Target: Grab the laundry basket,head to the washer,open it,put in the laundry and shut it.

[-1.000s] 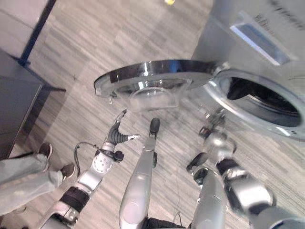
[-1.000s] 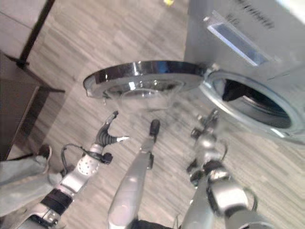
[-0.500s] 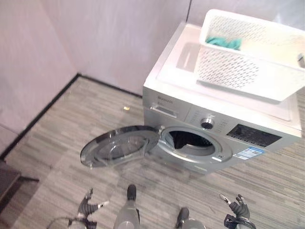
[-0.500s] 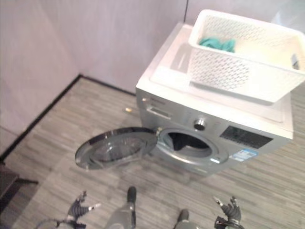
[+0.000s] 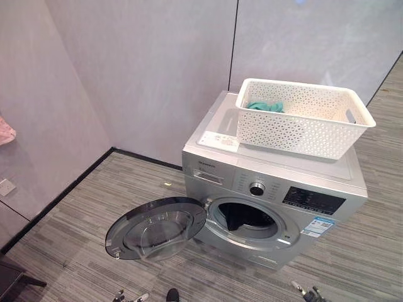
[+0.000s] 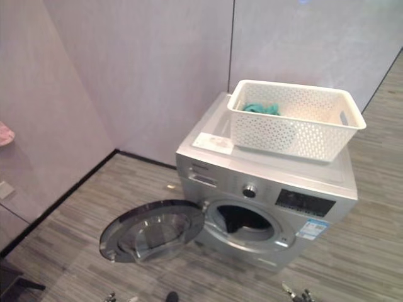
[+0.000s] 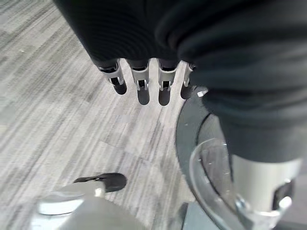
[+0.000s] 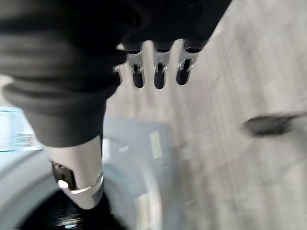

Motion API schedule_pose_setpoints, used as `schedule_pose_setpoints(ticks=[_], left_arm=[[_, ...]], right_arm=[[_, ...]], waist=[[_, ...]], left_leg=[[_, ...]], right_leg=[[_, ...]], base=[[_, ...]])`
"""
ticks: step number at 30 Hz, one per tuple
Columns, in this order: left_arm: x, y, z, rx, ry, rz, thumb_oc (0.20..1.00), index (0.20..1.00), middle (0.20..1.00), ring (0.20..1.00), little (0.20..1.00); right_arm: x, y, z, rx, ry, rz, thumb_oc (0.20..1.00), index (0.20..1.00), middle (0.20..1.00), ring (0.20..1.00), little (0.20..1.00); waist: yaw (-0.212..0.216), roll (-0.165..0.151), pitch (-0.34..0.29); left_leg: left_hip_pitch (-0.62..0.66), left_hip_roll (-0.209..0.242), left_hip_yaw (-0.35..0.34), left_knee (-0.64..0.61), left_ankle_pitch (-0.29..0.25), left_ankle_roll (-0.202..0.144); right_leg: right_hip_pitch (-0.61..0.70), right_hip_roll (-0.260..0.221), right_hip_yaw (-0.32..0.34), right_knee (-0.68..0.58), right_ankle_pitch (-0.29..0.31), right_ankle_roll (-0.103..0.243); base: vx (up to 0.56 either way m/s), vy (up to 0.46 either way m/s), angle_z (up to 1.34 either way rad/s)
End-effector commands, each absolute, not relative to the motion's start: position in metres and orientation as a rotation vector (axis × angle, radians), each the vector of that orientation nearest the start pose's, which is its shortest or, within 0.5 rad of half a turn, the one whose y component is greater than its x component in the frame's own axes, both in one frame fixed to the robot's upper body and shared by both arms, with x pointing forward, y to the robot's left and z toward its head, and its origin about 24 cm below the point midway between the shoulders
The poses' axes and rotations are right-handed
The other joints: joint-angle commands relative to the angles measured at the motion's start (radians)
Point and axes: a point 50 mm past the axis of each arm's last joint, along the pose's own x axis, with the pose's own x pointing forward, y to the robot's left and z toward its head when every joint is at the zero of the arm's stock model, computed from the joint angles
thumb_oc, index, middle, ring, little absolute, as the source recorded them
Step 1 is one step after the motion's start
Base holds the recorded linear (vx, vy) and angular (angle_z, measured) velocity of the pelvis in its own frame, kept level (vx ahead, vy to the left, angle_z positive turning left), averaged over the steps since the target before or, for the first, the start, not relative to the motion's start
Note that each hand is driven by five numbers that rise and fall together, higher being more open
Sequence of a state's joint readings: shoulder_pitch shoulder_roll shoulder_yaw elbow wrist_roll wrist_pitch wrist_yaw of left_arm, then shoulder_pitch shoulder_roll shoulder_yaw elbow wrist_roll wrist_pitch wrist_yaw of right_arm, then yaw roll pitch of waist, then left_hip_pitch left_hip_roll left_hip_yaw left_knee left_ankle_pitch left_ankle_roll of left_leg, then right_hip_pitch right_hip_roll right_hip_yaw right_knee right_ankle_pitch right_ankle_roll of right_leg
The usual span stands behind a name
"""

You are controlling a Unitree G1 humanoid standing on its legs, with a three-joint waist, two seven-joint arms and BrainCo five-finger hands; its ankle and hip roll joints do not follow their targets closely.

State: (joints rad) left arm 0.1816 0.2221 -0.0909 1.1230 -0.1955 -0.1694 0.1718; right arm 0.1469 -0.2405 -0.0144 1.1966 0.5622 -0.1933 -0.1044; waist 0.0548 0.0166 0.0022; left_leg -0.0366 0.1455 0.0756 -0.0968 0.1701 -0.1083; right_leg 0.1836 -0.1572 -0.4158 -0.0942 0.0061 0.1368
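Note:
A silver front-loading washer [image 5: 271,189] stands against the wall. Its round glass door [image 5: 156,228] is swung wide open to the left, and the drum opening [image 5: 245,217] is dark inside. On top of the washer sits a white perforated laundry basket [image 5: 302,119] with a teal cloth [image 5: 264,106] in its far corner. My left hand [image 5: 129,297] and right hand [image 5: 308,294] show just at the bottom edge, low over the floor and well short of the washer. The left hand's fingers [image 7: 144,86] are straight and hold nothing, with the door [image 7: 201,143] beside them. The right hand's fingers [image 8: 158,72] are straight and hold nothing too.
Grey walls with a black baseboard [image 5: 63,192] close off the corner behind and to the left of the washer. A small yellow scrap [image 5: 167,184] lies on the wood-look floor near the wall. Dark furniture [image 5: 12,286] stands at the bottom left.
The camera has tilted up from the floor and my arms to the whole washer and the basket on it. Both hands have slid to the picture's bottom edge.

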Motion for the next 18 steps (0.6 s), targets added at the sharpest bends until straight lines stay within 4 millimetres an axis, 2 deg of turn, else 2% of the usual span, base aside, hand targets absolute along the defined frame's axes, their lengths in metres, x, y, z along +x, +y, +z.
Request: schedule_pose_setpoints(ticks=[1,4,8,9,14,18], left_arm=[[0.07,0.241,-0.156,0.172,1.059,0.343,1.0,1.0,1.0,1.0,1.0],[0.068,0.239,-0.157,0.161,1.073,0.343,1.0,1.0,1.0,1.0,1.0],[0.067,0.239,-0.158,0.154,1.08,0.349,1.0,1.0,1.0,1.0,1.0],[0.066,0.251,-0.157,0.061,1.101,0.472,1.0,1.0,1.0,1.0,1.0],[0.08,0.247,-0.155,0.067,1.053,0.431,1.0,1.0,1.0,1.0,1.0],[0.078,0.242,-0.157,0.073,1.064,0.403,1.0,1.0,1.0,1.0,1.0]], right_arm=[[0.072,-0.264,-0.151,0.132,0.993,-0.584,1.0,1.0,1.0,1.0,1.0],[0.065,-0.263,-0.154,0.134,1.024,-0.592,1.0,1.0,1.0,1.0,1.0],[0.066,-0.262,-0.154,0.131,1.031,-0.586,1.0,1.0,1.0,1.0,1.0],[0.106,-0.249,-0.147,0.13,0.956,-0.445,1.0,1.0,1.0,1.0,1.0],[0.099,-0.245,-0.151,0.127,0.982,-0.435,1.0,1.0,1.0,1.0,1.0],[0.099,-0.245,-0.151,0.147,0.98,-0.457,1.0,1.0,1.0,1.0,1.0]], waist=[[0.014,0.017,0.044],[0.014,0.023,0.043],[0.014,0.024,0.041],[0.016,-0.048,0.085],[0.003,-0.035,0.075],[-0.001,-0.03,0.075]], left_leg=[[-0.052,-0.014,0.001,0.009,-0.032,0.024],[-0.063,-0.016,-0.002,0.009,-0.018,0.034],[-0.069,-0.016,-0.004,0.009,-0.019,0.035],[-0.028,-0.027,0.001,0.096,-0.187,0.053],[0.004,-0.027,-0.001,0.048,-0.17,0.048],[0.016,-0.024,-0.002,0.032,-0.164,0.044]], right_leg=[[0.012,-0.001,-0.007,0.128,-0.168,-0.043],[0.007,0.004,-0.017,0.125,-0.151,-0.047],[0.002,0.003,-0.015,0.123,-0.148,-0.045],[-0.085,-0.012,0.135,0.007,-0.047,-0.016],[-0.082,-0.012,0.132,0.007,-0.046,-0.012],[-0.077,-0.009,0.134,0.007,-0.048,-0.011]], base=[[0.05,-0.034,-0.01],[-0.03,0.021,0.01],[0.0,0.001,0.03],[0.01,0.006,0.03],[0.0,0.013,-0.14],[0.0,0.0,-0.01]])
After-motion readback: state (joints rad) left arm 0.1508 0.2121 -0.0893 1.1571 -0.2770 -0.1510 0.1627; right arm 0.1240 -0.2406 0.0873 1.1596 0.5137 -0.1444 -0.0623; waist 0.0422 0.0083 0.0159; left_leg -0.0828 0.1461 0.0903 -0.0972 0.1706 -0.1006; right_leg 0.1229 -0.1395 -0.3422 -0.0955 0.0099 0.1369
